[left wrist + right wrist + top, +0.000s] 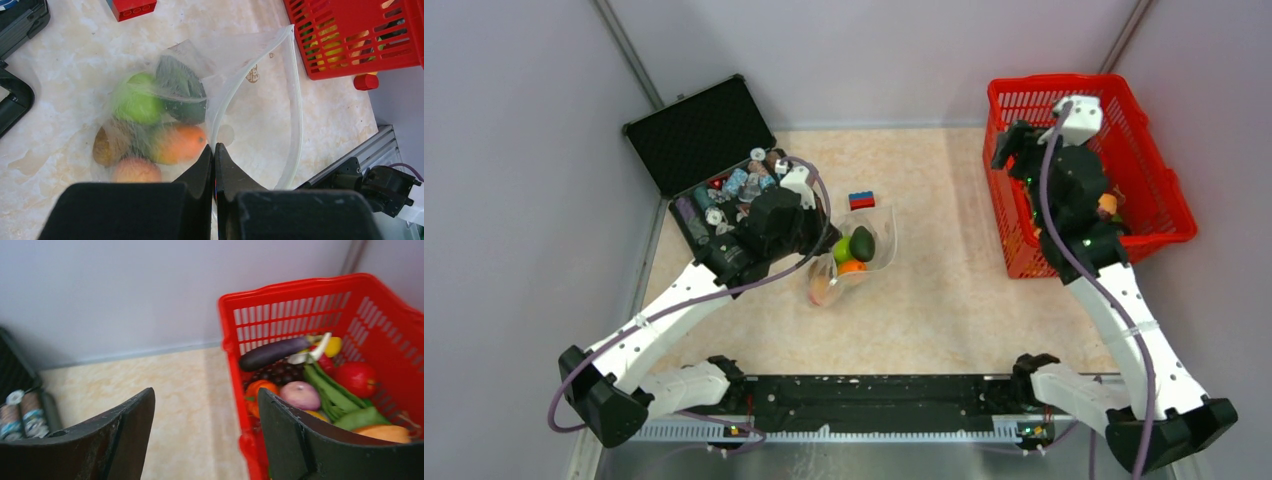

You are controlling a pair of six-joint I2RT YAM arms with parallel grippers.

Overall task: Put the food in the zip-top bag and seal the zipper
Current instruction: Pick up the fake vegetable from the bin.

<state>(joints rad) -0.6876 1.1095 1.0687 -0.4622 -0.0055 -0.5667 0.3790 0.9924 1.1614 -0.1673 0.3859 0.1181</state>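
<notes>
The clear zip-top bag (869, 250) lies mid-table with its mouth open. In the left wrist view it (250, 125) holds food: a green round fruit (135, 102), a dark green piece (182, 92), an orange piece (177, 142), a brown piece (105, 147) and a peach-coloured piece (135, 170). The whitish zipper (298, 110) runs along the far rim. My left gripper (214, 147) is shut on the near rim of the bag's mouth; it also shows in the top view (819, 240). My right gripper (205, 392) is open and empty, above the left wall of the red basket (1007, 150).
The red mesh basket (235, 315) at the right holds more food: a purple eggplant (275, 352), an onion (300, 395), a red fruit (357, 377) and green pods (335, 395). A red-and-blue brick (861, 200) lies behind the bag. The open black case (704, 140) stands at the back left.
</notes>
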